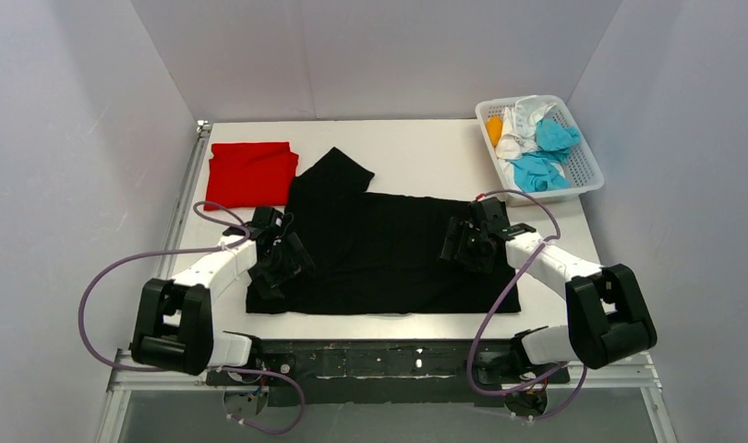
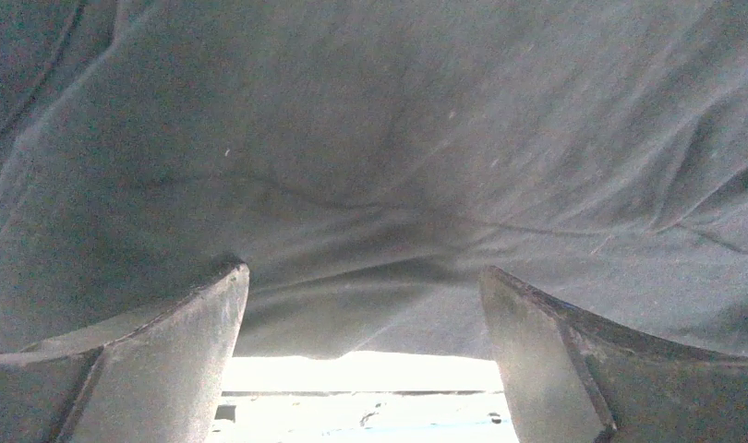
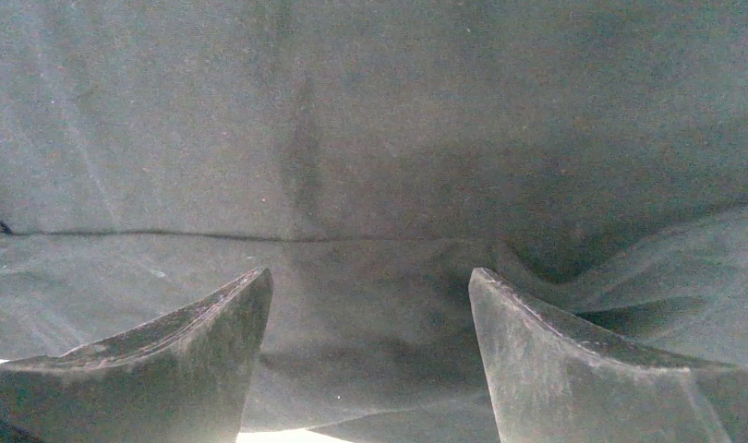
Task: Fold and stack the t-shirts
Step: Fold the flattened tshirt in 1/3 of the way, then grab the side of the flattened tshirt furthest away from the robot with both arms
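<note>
The left gripper (image 1: 280, 263) is hanging over the near-left part of the black t-shirt (image 1: 389, 249), its fingers (image 2: 167, 360) spread wide and gripping nothing. In the left wrist view, dark wrinkled cloth is filling everything beyond the fingertips. The shirt's edge is crossing the gap between them, and a bright strip of table (image 2: 361, 369) is showing on the near side of that edge. The right gripper (image 1: 469, 245) is hovering over the shirt's right half, its fingers (image 3: 573, 369) likewise held far apart and empty. A straight fold or seam line is running across just beyond their tips. The fingertips may be brushing the cloth, but the close views are too dim to settle it. The shirt is lying spread flat on the table under both pairs of fingers, one sleeve pointing away from them. A folded red t-shirt (image 1: 250, 173) is lying beyond the left fingers and to their left. Beyond the right fingers, well apart, a white basket (image 1: 587, 180) is holding crumpled t-shirts (image 1: 541, 148).
</note>
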